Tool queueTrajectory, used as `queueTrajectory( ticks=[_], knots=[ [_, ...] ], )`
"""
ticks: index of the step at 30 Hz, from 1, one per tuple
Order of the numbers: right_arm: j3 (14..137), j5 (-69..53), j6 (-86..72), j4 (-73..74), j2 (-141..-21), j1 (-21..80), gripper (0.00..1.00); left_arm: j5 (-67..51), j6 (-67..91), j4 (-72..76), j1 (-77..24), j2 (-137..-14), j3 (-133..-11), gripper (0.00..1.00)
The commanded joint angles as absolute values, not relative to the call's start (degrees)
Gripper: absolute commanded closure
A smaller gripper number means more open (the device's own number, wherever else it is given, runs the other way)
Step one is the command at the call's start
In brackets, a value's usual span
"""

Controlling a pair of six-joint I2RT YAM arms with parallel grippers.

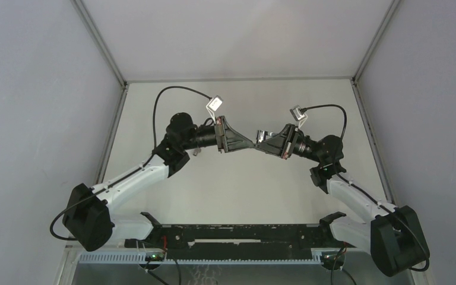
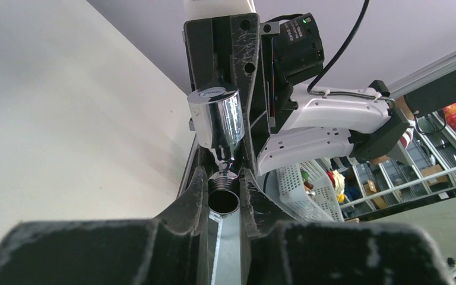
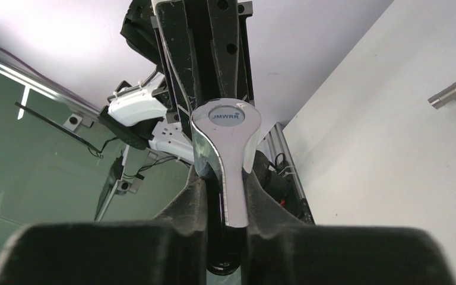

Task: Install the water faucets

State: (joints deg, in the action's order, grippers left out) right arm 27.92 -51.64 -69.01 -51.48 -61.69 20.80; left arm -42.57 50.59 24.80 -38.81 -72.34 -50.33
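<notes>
Nearest the bases, the black mounting rail (image 1: 231, 233) is lying along the near edge of the counter (image 1: 237, 190). The left arm (image 1: 130, 178) and right arm (image 1: 356, 199) are reaching inward from it and meeting tip to tip above the middle of the counter.

The left jaws are clamping the faucet's threaded end (image 2: 224, 193), its open mouth facing the left wrist camera. The right jaws are gripping the chrome faucet head (image 3: 225, 148), the one with the lever marked JMWRR. In the left wrist view the head's narrow stem (image 2: 222, 166) is running into the threaded end, all one faucet.

I am judging the task as roughly midway. The one faucet is being held off the counter by both grippers, and the left gripper's letting go is remaining.

Further off, a small silver elbow piece (image 3: 454, 94) is lying loose on the counter, well apart from both jaws. The grey walls (image 1: 35, 119) are enclosing the counter at the sides and back.
</notes>
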Motion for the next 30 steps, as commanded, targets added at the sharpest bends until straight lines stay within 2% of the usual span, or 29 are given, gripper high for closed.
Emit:
queueTrajectory(
  ticks=[1,6,7,9,13,15,19,21,27,30],
  knots=[
    [30.5,-51.54,-67.05,-51.81,-60.92,21.93,1.0,-42.88,51.42,27.96,-38.98,-71.73,-49.66,1.0],
    [30.41,-48.81,-63.61,-46.11,-57.4,22.12,1.0,-41.04,50.1,24.6,-38.95,-71.37,-50.57,1.0],
    [30.42,-48.44,-63.11,-44.92,-56.68,22.08,1.0,-40.4,49.23,22.09,-38.94,-71.36,-51.19,0.97],
    [30.41,-47.88,-62.16,-42.92,-55.43,22.07,1.0,-39.23,47.83,18.98,-38.89,-71.23,-52.38,0.81],
    [30.41,-46.89,-60.22,-37.37,-53.32,22.06,1.0,-38.05,46.92,15.8,-38.45,-71.47,-54.36,0.39],
    [30.41,-44.87,-58.04,-33.12,-50.84,22.06,1.0,-37.32,45.91,12.73,-37.78,-71.3,-55.45,0.23],
    [30.48,-37.97,-51.5,-21.52,-44.67,22.03,1.0,-35.62,42.39,5.05,-34.95,-69.31,-56.76,0.14],
    [31.13,-35.24,-48.4,-16.17,-42.03,21.81,1.0,-32.85,39.69,-2.01,-33.52,-67.77,-57.14,0.03],
    [35.82,-29.24,-36.96,0.29,-38.67,21.96,1.0,-8.99,27.2,-22.85,-33.12,-65.45,-60.41,0.01],
    [37.7,-26.96,-32.24,5.26,-39.45,21.99,1.0,0.54,24.17,-27.38,-33.13,-67.15,-60.28,0.05]
  ],
)
